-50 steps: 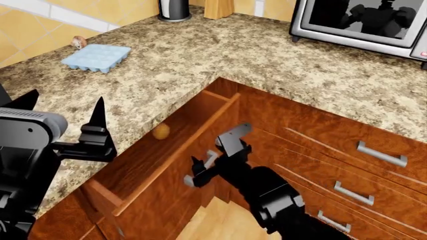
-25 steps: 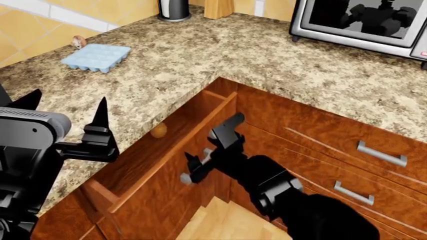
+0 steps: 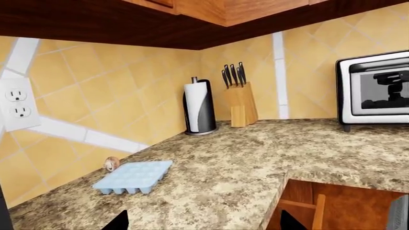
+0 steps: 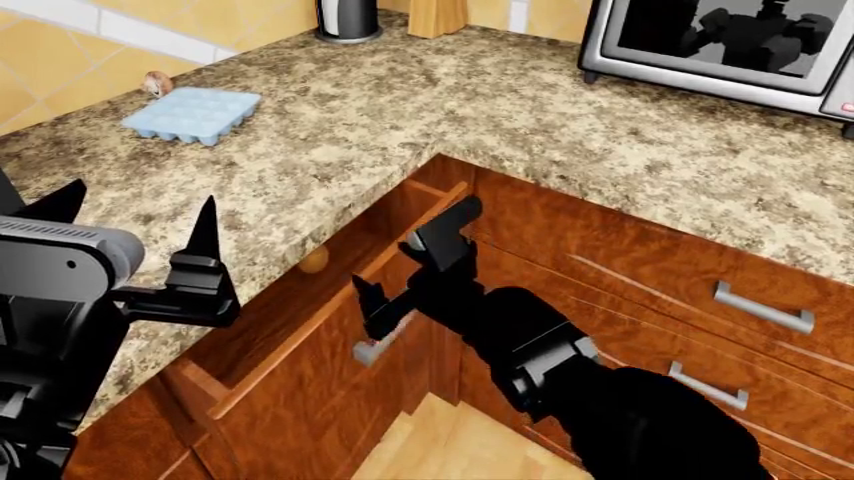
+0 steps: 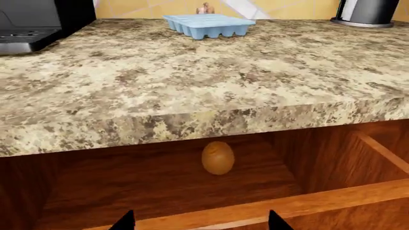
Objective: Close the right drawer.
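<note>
The right gripper (image 4: 407, 270) is spread open, fingers set against the right drawer (image 4: 314, 370) front at its handle (image 4: 370, 346), suited to pushing. The drawer remains partly open below the worktop (image 4: 534, 120) edge, an egg (image 5: 218, 157) inside. The left gripper (image 4: 134, 240) is held released above the worktop.

granite countertop (image 4: 534, 120), ice tray (image 4: 194, 113), toaster oven (image 4: 727, 45)

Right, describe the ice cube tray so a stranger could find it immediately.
Start at the speckled granite countertop that wraps the corner, and follow it toward the yellow tiled wall with the white outlet. The ice cube tray lies flat there, near the wall. It is the only pale blue thing on the counter, a gridded rectangle beside a small brownish object.
</note>
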Tool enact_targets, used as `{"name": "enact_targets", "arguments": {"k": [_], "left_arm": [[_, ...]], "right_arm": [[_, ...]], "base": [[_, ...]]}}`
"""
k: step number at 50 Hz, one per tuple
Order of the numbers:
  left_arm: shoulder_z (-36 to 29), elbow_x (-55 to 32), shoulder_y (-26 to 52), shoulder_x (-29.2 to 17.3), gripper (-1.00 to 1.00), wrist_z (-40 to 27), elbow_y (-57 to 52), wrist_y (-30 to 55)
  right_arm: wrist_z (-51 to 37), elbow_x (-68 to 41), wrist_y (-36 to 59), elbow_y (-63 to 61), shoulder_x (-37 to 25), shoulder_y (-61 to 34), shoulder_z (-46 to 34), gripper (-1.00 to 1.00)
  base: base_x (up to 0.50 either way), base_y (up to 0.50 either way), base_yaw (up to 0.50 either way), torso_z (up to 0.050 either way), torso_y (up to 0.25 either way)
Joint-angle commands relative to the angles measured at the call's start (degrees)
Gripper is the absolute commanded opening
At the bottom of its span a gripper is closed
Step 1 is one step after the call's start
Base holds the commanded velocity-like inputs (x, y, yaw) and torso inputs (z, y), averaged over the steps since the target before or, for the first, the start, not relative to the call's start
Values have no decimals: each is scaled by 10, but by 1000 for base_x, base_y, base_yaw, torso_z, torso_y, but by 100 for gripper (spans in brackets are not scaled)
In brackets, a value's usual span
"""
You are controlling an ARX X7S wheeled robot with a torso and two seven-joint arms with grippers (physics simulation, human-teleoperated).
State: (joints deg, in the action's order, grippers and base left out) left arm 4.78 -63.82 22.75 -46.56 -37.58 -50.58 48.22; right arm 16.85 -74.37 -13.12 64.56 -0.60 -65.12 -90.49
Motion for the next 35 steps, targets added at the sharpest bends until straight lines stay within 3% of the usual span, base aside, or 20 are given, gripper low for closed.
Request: {"name": "enact_targets", "arguments": {"k": [1, 18, 25, 35], "left_arm": [[0, 1, -4, -1, 100, 0, -1, -4], [-10, -2, -1, 1, 100, -4, -5, -3], [-11, -5, 1, 1, 100, -5, -6, -4], [-13, -3, 1, 0, 100, -4, -6, -7]], "right_arm": [[3, -8, -21, 4, 6, -17, 28, 100], [6, 42, -35, 102, -1, 14, 32, 100], [-185, 69, 25, -273, -186, -17, -8, 100], [-344, 96, 66, -553, -337, -71, -21, 100]], "base": [[0, 0, 0, 0, 0], [0, 0, 0, 0, 0], [0, 0, 0, 0, 0], [0, 0, 0, 0, 0]]}}
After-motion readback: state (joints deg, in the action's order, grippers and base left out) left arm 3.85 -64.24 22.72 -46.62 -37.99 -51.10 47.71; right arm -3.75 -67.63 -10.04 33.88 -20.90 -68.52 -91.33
